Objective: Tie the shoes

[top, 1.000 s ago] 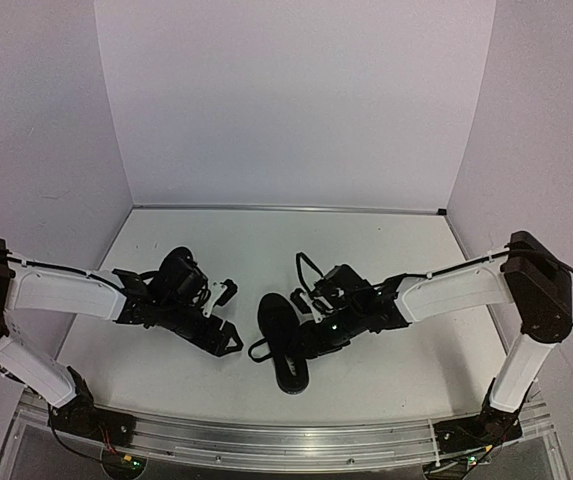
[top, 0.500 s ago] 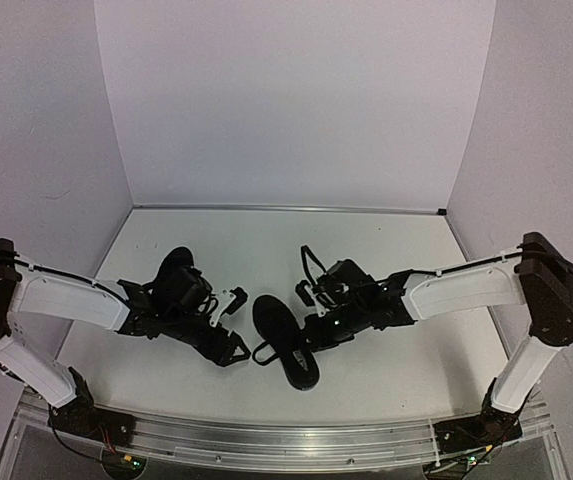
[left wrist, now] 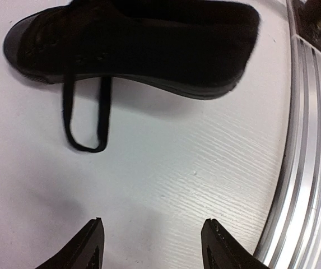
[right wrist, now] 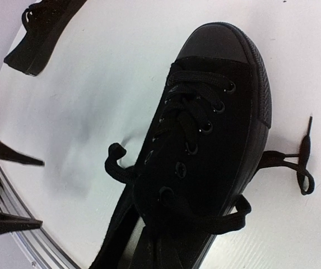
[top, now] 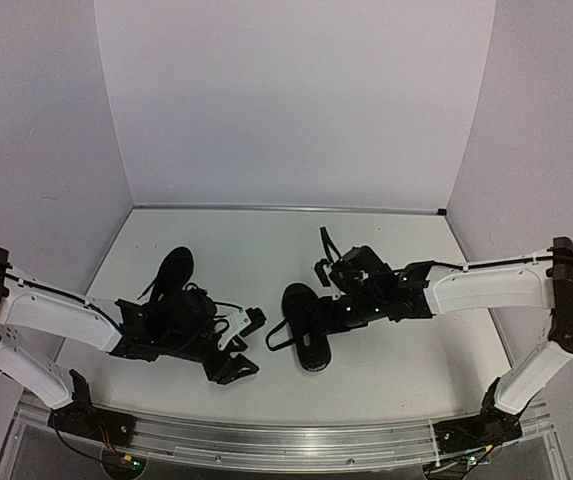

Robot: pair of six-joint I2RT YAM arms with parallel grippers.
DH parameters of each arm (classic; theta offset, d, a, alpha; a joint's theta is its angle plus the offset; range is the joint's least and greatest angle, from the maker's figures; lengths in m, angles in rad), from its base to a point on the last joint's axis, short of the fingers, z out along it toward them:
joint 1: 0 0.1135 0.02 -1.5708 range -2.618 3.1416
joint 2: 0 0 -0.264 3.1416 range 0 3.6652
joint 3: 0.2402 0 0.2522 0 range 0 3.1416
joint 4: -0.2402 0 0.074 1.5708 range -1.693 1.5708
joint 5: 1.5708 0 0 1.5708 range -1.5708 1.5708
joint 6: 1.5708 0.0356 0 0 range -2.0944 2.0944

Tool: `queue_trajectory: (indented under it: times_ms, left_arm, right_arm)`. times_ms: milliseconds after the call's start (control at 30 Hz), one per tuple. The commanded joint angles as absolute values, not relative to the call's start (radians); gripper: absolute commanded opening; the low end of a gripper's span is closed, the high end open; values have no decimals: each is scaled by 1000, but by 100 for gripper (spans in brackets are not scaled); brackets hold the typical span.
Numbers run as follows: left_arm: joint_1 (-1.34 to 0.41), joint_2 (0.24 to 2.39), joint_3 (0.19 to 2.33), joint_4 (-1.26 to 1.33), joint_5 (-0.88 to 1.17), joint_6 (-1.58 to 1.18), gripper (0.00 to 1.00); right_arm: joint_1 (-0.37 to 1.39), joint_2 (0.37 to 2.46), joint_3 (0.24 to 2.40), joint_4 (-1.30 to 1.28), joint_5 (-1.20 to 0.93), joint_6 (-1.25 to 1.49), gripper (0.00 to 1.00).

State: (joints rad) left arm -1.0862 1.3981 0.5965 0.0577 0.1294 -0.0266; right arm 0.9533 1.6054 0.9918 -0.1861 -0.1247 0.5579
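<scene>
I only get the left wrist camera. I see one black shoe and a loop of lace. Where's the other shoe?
Observer: The other shoe lies at the left of the table, partly under the left arm.
Operator: Is the other hand grabbing something?
Observer: The right gripper is right at your shoe; what it grabs, if anything, I can't tell.
Operator: Is my shoe tied?
Observer: The right wrist view shows its laces criss-crossing the eyelets, but I see no bow.
</scene>
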Motion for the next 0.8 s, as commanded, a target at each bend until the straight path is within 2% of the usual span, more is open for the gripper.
queue_trajectory:
  times_ms: [0,167,367,567,767]
  left_arm:
    - [-1170,1487,686,115,45,156,56]
    - [-1217,1617,779,131,1,288,44]
    - [-1218,1745,888,168,-59,398,40]
    - [-1205,1833,970,187,-79,447,45]
    - [-1123,1863,985,187,-17,436,60]
  right_arm:
    - [937,1530,1000,-135,-69,565,0]
    - [919,1511,999,-139,-75,556,0]
    - [913,1502,997,-144,-82,553,0]
    - [911,1509,997,-146,-84,553,0]
    - [910,1503,1000,-146,-81,553,0]
